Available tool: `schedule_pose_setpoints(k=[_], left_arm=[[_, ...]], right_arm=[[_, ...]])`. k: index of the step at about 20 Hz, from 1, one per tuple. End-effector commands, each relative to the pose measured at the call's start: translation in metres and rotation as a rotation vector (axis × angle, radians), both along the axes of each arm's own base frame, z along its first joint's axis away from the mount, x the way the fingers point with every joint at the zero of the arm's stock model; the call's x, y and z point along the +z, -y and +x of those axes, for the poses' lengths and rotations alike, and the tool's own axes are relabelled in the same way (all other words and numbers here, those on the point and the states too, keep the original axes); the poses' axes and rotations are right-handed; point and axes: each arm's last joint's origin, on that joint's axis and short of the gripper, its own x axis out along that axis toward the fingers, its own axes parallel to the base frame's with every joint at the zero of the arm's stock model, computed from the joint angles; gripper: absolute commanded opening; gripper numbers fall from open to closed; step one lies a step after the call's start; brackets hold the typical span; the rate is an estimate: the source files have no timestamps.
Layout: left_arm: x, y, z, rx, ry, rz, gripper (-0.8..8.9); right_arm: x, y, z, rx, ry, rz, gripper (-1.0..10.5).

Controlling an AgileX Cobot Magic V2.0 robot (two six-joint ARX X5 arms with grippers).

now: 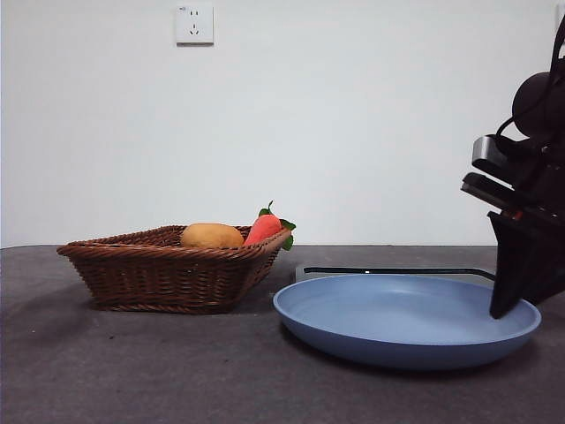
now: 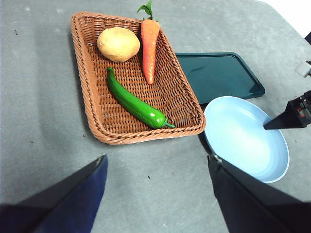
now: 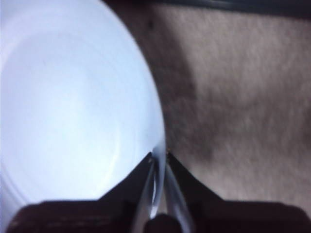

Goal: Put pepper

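Note:
The long dark green pepper (image 2: 136, 104) lies in the wicker basket (image 2: 92, 104) beside a yellow fruit (image 2: 118, 43) and a red-orange carrot (image 2: 149, 46). In the front view the pepper is hidden behind the basket wall (image 1: 172, 274). My left gripper (image 2: 158, 194) is open and empty, high above the table near the basket's end. My right gripper (image 3: 158, 156) is shut on the rim of the blue plate (image 3: 73, 111). It shows at the plate's right edge in the front view (image 1: 505, 305) and in the left wrist view (image 2: 272, 125).
A dark green tray (image 2: 218, 75) lies flat behind the blue plate (image 1: 402, 318), next to the basket. A wall socket (image 1: 194, 24) is on the white wall. Grey tabletop (image 1: 132, 371) runs in front of the basket.

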Motion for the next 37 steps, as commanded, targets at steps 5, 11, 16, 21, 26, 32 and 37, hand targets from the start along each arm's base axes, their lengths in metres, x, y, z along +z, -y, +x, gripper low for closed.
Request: schedule_pose_setpoints(k=[5,11,16,21,26,32,37], left_arm=[[-0.001,0.01,0.025,-0.017,-0.065,-0.061,3.32],[-0.001,0.046,0.076,-0.038,-0.118,-0.039,3.37],[-0.001,0.084,0.136,0.023,-0.197,0.072,3.37],[-0.026,0.119,0.201,0.066,-0.367,0.139,3.37],[-0.064,0.139,0.232,0.114,-0.502,0.199,3.37],[-0.093,0.143,0.241,0.157,-0.556,0.248,3.37],[-0.11,0.147,0.245,0.172,-0.598,0.257,3.37]], right_arm=[[0.039,0.001,-0.006,-0.025,0.144,0.02,0.1],[0.104,0.025,-0.043,-0.104,0.35,0.042,0.1],[0.144,0.038,-0.073,-0.156,0.489,0.048,0.1],[0.16,0.039,-0.085,-0.156,0.548,0.055,0.1],[0.16,0.039,-0.085,-0.148,0.549,0.05,0.1],[0.16,0.038,-0.085,-0.139,0.551,0.053,0.1],[0.16,0.038,-0.085,-0.138,0.551,0.053,0.1]])
